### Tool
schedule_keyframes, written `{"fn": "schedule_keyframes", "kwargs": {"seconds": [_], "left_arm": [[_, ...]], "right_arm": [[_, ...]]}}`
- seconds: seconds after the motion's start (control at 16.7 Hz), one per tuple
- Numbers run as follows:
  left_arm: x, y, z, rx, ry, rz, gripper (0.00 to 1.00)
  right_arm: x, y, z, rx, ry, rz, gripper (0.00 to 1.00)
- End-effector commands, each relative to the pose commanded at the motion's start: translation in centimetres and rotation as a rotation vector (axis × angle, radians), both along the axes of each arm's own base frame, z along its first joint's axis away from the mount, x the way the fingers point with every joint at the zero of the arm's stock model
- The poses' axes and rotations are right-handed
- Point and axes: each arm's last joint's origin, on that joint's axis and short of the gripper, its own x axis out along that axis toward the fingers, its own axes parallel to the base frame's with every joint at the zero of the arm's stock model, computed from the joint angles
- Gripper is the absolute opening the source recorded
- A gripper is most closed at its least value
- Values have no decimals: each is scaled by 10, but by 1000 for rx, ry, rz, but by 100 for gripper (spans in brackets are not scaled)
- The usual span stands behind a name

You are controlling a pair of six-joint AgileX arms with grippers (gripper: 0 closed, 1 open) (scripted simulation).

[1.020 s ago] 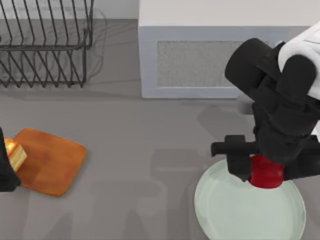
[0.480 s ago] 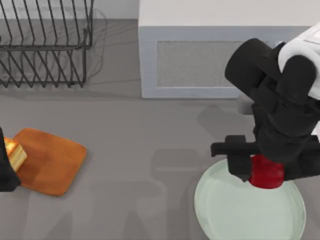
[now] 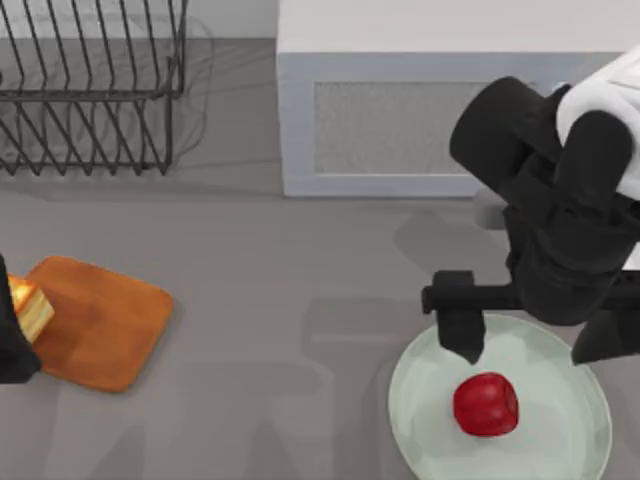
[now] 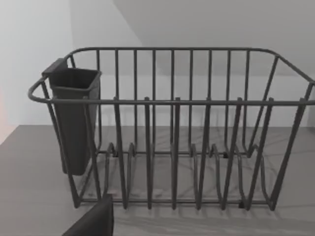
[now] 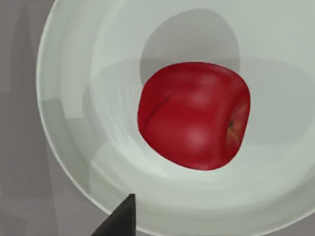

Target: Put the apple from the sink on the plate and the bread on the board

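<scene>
The right tool (image 3: 535, 350) is hovering with fingers spread, empty, above the glossy deep-red apple (image 3: 486, 404), which is sitting free on the pale mint-green round plate (image 3: 420, 420), so that half looks done. The golden-topped square bread (image 3: 30, 308) is lying at the edge of the orange-brown wooden board (image 3: 100, 325), beside the left tool (image 3: 12, 345); whether it is gripping, I cannot tell.

A dark wire dish rack (image 3: 90, 85) stands at the far left of the grey tabletop (image 3: 290, 290), its thin bars casting shadows on the surface beside it. Seen closer, the dish rack (image 4: 172, 128) has a rounded top rail, upright bars along its sides, a row of looped dividers along its floor, and a dark, tapered utensil cup (image 4: 74, 118) hanging inside one corner. To the right of the rack, at the far edge, sits a pale grey microwave oven (image 3: 400, 120) with a speckled, recessed window (image 3: 385, 125) in its front.
</scene>
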Motion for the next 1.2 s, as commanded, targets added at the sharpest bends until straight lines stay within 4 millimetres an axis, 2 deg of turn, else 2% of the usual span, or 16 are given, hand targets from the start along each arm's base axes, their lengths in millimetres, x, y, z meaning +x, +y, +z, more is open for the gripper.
{"fn": "schedule_keyframes", "kwargs": {"seconds": [0.48,0.6,0.72,0.9,1.2], "left_arm": [[0,0,0,0,0,0,100],[0,0,0,0,0,0,100],[0,0,0,0,0,0,100],[0,0,0,0,0,0,100],[0,0,0,0,0,0,100]], "right_arm": [[0,0,0,0,0,-1,100],[-1,-7,2,18,-24,-1,100],[-5,-20,6,58,-82,0,100],[-19,-53,13,144,-236,1,100],[-64,-117,15,263,-671,4,100]]}}
